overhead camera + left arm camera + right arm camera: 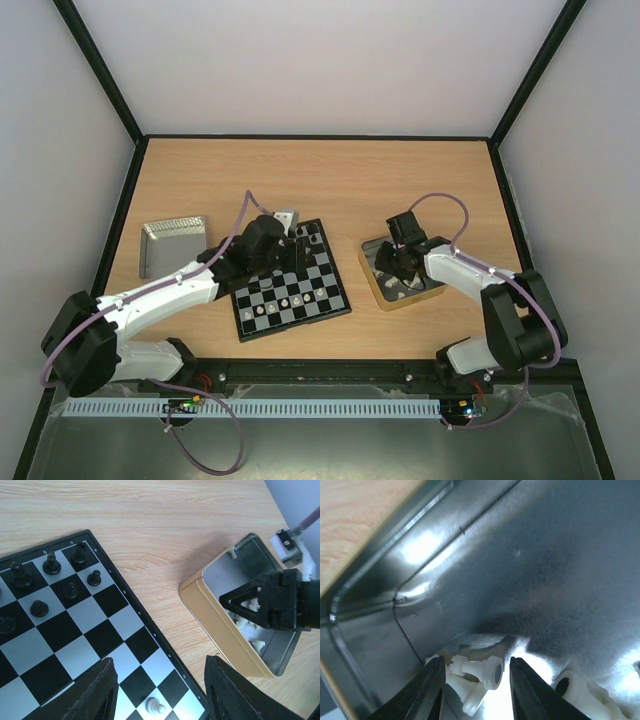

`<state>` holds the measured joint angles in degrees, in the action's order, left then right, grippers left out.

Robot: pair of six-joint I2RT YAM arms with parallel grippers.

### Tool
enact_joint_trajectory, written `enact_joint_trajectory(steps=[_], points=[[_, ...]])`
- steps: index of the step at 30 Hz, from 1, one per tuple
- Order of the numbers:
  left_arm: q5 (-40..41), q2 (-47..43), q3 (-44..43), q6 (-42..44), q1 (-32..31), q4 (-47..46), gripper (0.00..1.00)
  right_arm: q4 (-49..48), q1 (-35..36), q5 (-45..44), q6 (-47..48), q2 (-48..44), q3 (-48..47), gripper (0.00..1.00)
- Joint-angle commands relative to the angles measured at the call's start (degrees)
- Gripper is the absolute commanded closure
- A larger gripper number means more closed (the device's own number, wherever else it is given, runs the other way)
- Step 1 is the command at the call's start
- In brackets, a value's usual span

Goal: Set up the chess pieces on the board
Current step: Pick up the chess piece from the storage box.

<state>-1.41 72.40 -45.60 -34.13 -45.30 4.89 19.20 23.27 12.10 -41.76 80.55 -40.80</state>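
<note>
Bare table point(330, 180) lies open across the top view's upper half and in a centre strip between the board point(322, 278) and gold-rimmed tray point(412, 298); black pieces point(52, 564) crowd the left wrist view's upper left.

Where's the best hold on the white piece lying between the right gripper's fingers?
Probably its narrow stem, from above. The white piece lies on its side in the tray, roughly along the closing line of the open right gripper, so turning the wrist first would let the jaws cross it.
</note>
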Motion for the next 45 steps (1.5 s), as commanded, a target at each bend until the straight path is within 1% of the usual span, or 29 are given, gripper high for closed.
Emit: enact_joint_trajectory(steps=[1, 4, 10, 13, 21, 28, 30, 33, 35, 38, 41, 44, 45], points=[[-1.9, -0.7, 1.2, -0.7, 0.5, -1.5, 0.50, 0.4, 0.0, 2.7, 1.3, 2.9, -1.1, 0.67], [-2.0, -0.8, 1.5, -0.8, 0.7, -1.7, 0.50, 0.1, 0.0, 2.2, 1.2, 3.9, -0.7, 0.72], [-2.4, -0.5, 1.6, -0.7, 0.9, -2.0, 0.51, 0.0, 0.0, 0.5, 0.9, 4.9, -0.3, 0.84], [-2.4, -0.4, 1.7, -0.5, 0.9, -2.0, 0.51, -0.7, 0.0, -1.2, -0.1, 4.5, 0.1, 0.87], [-2.4, -0.5, 1.8, -0.7, 0.9, -1.8, 0.51, -5.7, 0.0, -6.6, -4.0, 0.6, 2.1, 0.91], [-3.5, -0.4, 1.7, -1.5, 1.0, -2.3, 0.49, -9.1, -0.1, -8.9, -5.9, -4.8, 4.3, 0.93], [-4.1, -0.2, 1.7, -2.0, 1.1, -2.8, 0.48, -9.7, -0.1, -9.0, -6.2, -6.4, 5.1, 0.93], [-5.8, 0.2, 1.5, -2.7, 1.3, -3.8, 0.42, -10.0, -0.1, -8.8, -6.1, -9.2, 6.0, 0.94], [-7.4, 0.7, 0.9, -3.5, 1.4, -4.7, 0.39, -10.5, 0.0, -7.7, -5.5, -11.7, 6.6, 0.94], [-10.9, 1.5, -0.1, -4.9, 1.5, -7.1, 0.33, -12.7, -0.1, -2.4, -3.8, -16.0, 7.4, 0.94], [-15.1, 2.8, -1.3, -6.6, 1.8, -9.5, 0.28, -16.5, -0.1, 6.1, -2.1, -19.5, 8.6, 0.94], [-19.9, 4.2, -2.6, -8.4, 2.1, -11.6, 0.24, -22.3, 0.0, 15.6, -2.3, -21.4, 10.4, 0.94], [-21.3, 4.5, -3.1, -8.9, 2.2, -12.4, 0.22, -24.7, 0.0, 18.5, -2.8, -21.7, 11.2, 0.94]])
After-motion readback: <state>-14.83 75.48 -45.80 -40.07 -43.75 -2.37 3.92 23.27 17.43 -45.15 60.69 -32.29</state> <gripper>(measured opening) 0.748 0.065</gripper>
